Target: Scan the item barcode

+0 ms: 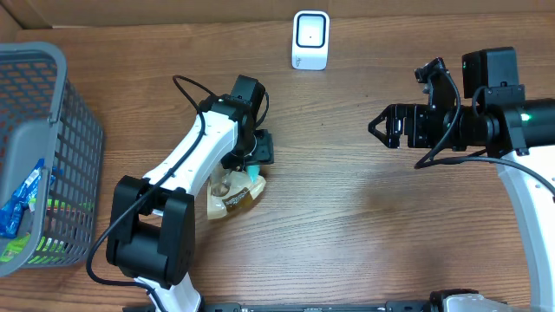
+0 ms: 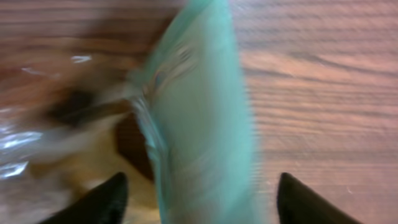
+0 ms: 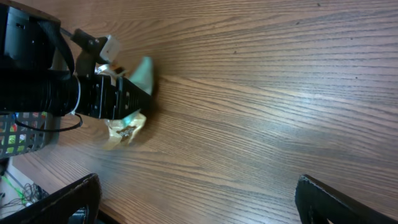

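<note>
Where left tool (image 1: 257, 163) hangs, snack bag (image 1: 230, 198) lies diagonally, teal end toward it

A grey wire-mesh plastic basket (image 1: 80, 165) stands at the left edge of the brown wood-grain table (image 1: 347, 234). Inside it lie a blue printed packet (image 1: 19, 204) and, beneath that, bright green packaging (image 1: 19, 251).

The bench (image 1: 364, 225) is showing warm brown wood with darker streaked grain. The scanner (image 1: 310, 39) is showing white around a dark-ringed face. The basket (image 1: 80, 130) is showing grey mesh, with blue and green packs inside. The packet (image 1: 232, 192) is showing clear film over tan contents, with a teal edge. The left arm (image 1: 195, 145) is showing white links and black joints.
</note>
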